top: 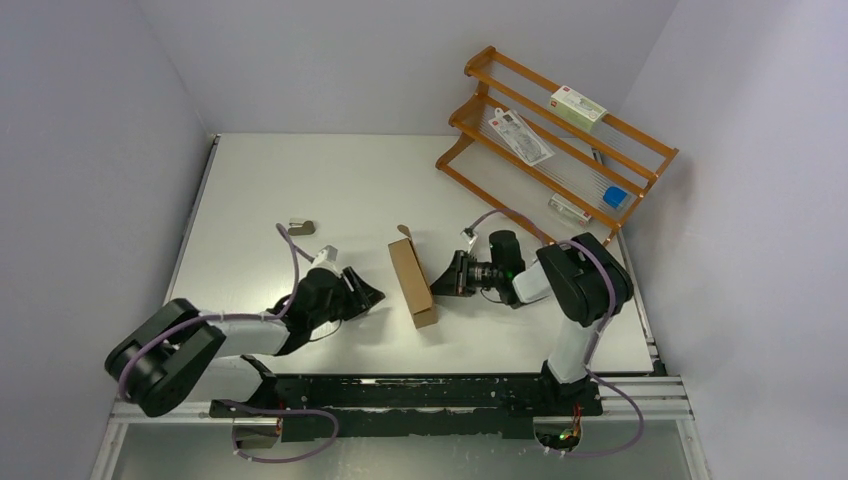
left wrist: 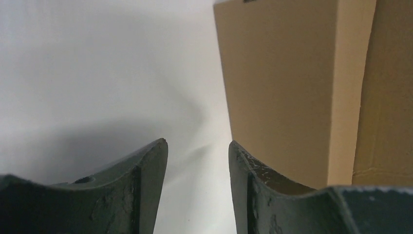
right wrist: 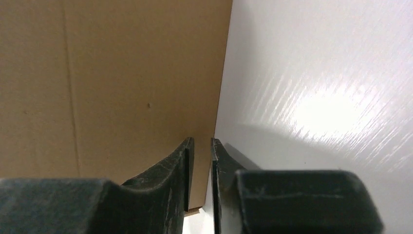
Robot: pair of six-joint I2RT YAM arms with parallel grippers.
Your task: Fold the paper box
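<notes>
Top external view: on the left part of the white table (top: 300, 180), a small grey object (top: 301, 226) lies on its own toward the far side. Nearer, the left arm reaches in low, and its left hand (top: 372, 296) stops just left of the paper box (top: 410, 280) without touching it. The left wrist view shows its fingers (left wrist: 146, 195) parted, with only bare table between them and the brown wall of the box off to their right, so this hand is released.

The box stands at the middle of the table as a narrow brown block. Its long side runs from far to near, and a small flap sticks up at the far end. The right hand (top: 438, 283) meets the box's right side. In the right wrist view its fingers (right wrist: 170, 185) stand almost together, a thin slit between them at the cardboard's edge. I cannot tell whether they pinch that edge.

At the far right, an orange wire rack (top: 560, 150) carries white printed packages (top: 578, 105).
</notes>
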